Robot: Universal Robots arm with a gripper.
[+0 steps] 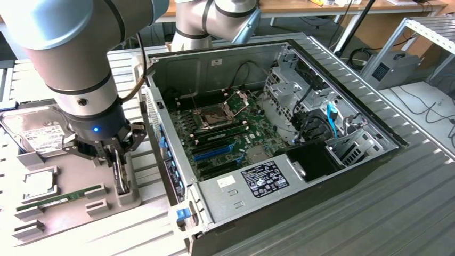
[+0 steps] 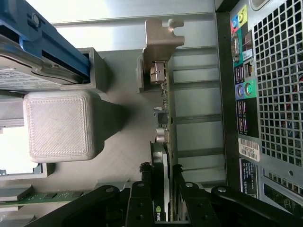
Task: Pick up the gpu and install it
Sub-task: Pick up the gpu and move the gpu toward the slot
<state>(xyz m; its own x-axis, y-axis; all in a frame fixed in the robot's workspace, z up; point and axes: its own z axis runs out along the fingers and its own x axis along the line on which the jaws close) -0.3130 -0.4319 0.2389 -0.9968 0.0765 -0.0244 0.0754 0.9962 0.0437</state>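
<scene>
Beside the computer case (image 2: pixel 274 94), the claw (image 2: pixel 161 177) grips the upright gpu (image 2: pixel 167 94); this light, stiff, fragile card looks best pinched across its flat faces.

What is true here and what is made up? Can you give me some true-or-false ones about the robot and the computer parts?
1. The gpu is already inside the computer. False: it stands on edge in the gray holder beside the computer case.
2. The computer case is open, so you can see the green board inside. True.
3. A hard drive lies in the gray holder. True.
4. The gripper is reaching into the computer case. False: it is down at the gray holder, on the exterior view's left of the case, with its jaws closed on the gpu from both sides.
</scene>
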